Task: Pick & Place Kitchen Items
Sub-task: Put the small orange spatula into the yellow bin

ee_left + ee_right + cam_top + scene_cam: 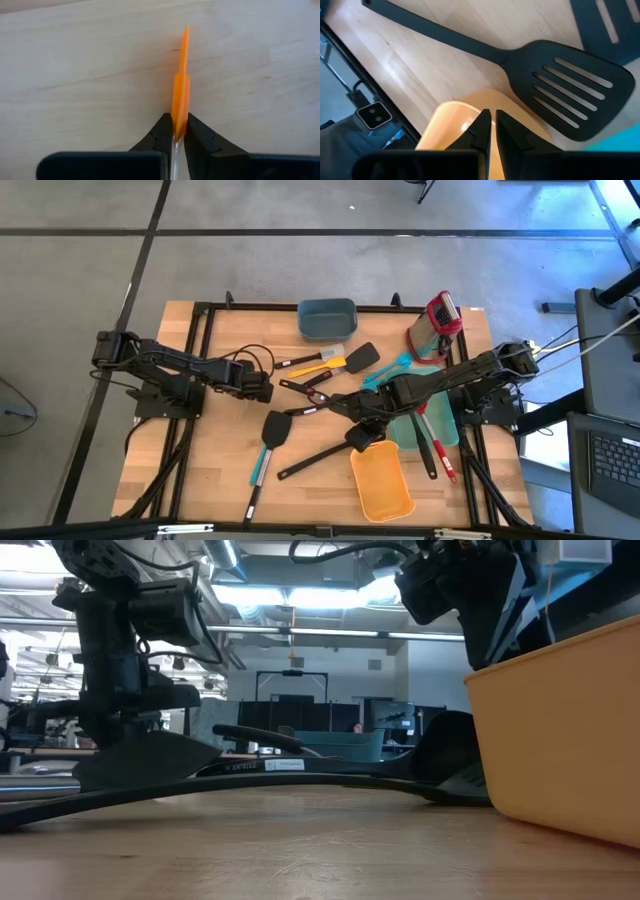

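My left gripper (266, 389) stands left of the table's middle, pointing down and shut on an orange spatula (181, 65), which the left wrist view shows edge-on over bare wood. In the high view the gripper hides it. My right gripper (358, 430) is shut on the far rim of the orange bin. It is beside the head of a black slotted turner (570, 90), whose handle (310, 460) lies flat on the wood. More kitchen items (320, 385) lie scattered between the two arms. My left gripper pinches the orange spatula between its two fingers where the orange part meets a pale handle (179, 112). The fingers come from above, pointing steeply down. The spatula stands on edge and runs on ahead of the fingertips. Whether it touches the wood I cannot tell.
A teal bin (327, 320) stands at the far edge and another teal bin (432, 430) lies under the right arm. A red and silver grater (440, 320) stands at the far right. A black turner with a silver and black handle (270, 435) lies near the left gripper.
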